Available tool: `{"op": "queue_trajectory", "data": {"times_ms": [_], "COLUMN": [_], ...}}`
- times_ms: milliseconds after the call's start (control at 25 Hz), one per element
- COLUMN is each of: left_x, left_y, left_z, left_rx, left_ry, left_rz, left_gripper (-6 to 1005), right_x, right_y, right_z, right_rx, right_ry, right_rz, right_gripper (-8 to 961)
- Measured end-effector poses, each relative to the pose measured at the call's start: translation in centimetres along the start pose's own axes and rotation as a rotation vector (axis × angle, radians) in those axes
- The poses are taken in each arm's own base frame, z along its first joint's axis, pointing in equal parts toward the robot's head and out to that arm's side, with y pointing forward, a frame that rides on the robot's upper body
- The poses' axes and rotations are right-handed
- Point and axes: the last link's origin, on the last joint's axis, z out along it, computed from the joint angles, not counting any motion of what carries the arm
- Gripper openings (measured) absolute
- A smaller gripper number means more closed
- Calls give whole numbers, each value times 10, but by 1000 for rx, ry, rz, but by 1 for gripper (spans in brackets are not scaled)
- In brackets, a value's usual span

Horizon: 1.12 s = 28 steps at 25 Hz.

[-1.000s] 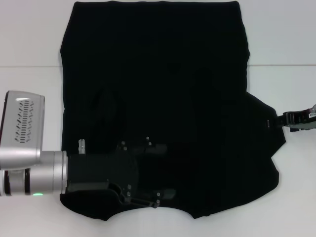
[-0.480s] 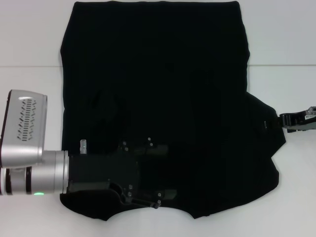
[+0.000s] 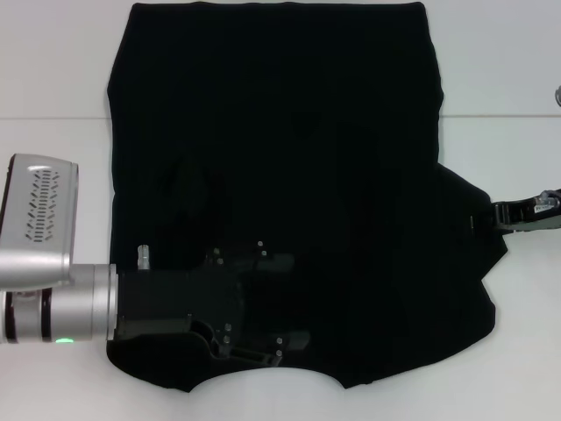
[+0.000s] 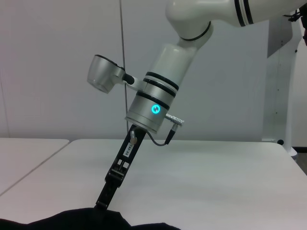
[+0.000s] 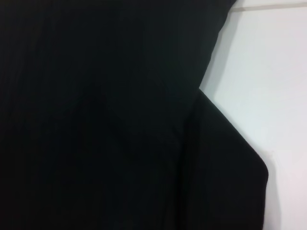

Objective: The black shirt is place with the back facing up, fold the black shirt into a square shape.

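The black shirt (image 3: 289,132) lies spread flat on the white table, neckline at the near edge. Its left side looks folded inward and its right sleeve points right. My left gripper (image 3: 285,303) hangs well above the shirt near the neckline, jaws wide open with fabric beneath them. My right gripper (image 3: 498,216) sits at the tip of the right sleeve. In the left wrist view its tip (image 4: 102,205) touches the shirt's edge (image 4: 72,220). The right wrist view is filled with the shirt's sleeve and body (image 5: 96,120).
The white table (image 3: 500,70) shows bare on both sides of the shirt. A seam line (image 3: 53,118) crosses the table top. The shirt's hem reaches the far edge of the head view. My left arm's silver housing (image 3: 39,219) sits at the near left.
My right gripper has slid a little left, onto the sleeve tip. My left arm has not moved. The shirt's outline is unchanged.
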Motion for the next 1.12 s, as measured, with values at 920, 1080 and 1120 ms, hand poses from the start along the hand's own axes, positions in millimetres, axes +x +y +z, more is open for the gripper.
{"op": "queue_trajectory", "data": {"times_ms": [920,1080,1120], "left_x": [2,2,2], "left_y": [-3,-2,-3], "left_z": [-4,-4,-4], "left_rx": [25,25,25], "left_ry": [24,25,25], "left_rz": [-4,-5,-5], "left_gripper": [944,944,944], "right_x": [-1,1,1], "right_y": [3,4,4], "right_z": [1,2,2], "right_rx": [10,7,8], "right_ry": [9,11,10], "right_rz": [-36,-39,-39], "right_gripper": [388,303,200]}}
